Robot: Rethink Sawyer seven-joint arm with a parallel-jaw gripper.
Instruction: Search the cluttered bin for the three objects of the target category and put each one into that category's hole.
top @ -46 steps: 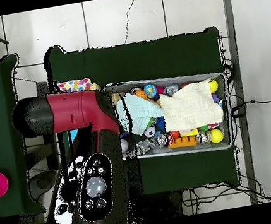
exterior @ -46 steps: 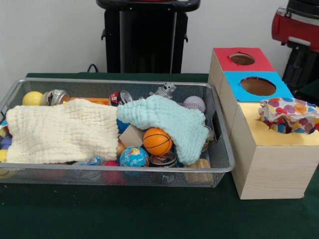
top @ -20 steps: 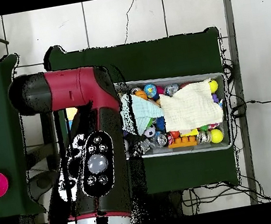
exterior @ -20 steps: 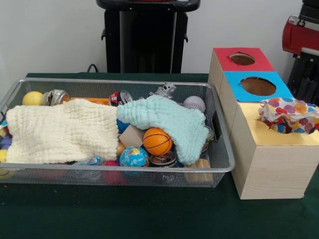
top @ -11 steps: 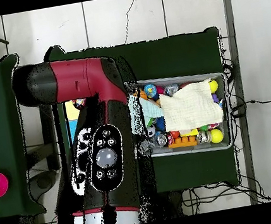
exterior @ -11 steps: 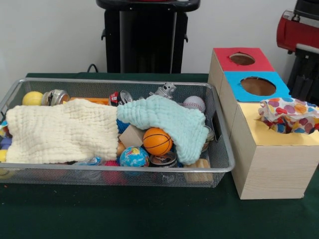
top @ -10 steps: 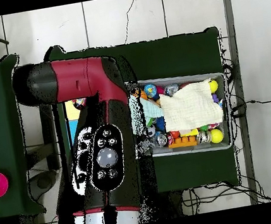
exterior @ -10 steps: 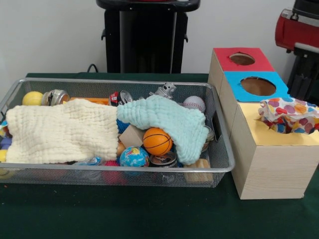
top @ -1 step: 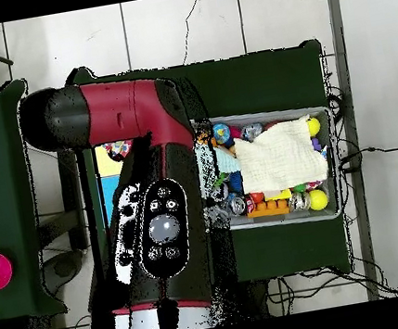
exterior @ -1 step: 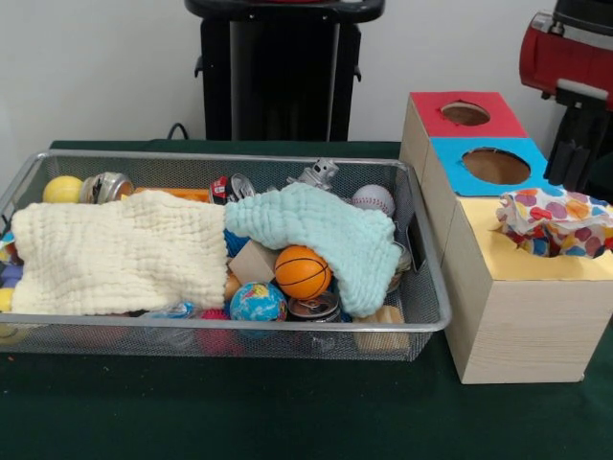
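Your arm (exterior @ -1 step: 565, 57) sits right of the bin (exterior @ -1 step: 421, 287); the gripper itself is in view and empty, but whether it's closed can't be told.

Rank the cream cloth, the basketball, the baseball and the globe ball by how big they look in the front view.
Largest to smallest:
1. cream cloth
2. basketball and globe ball, about alike
3. baseball, though it sits farther back

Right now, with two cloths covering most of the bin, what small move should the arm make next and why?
Probably lower the gripper to the dotted cloth on the yellow box. It still sticks out of the hole. The gripper is in view.
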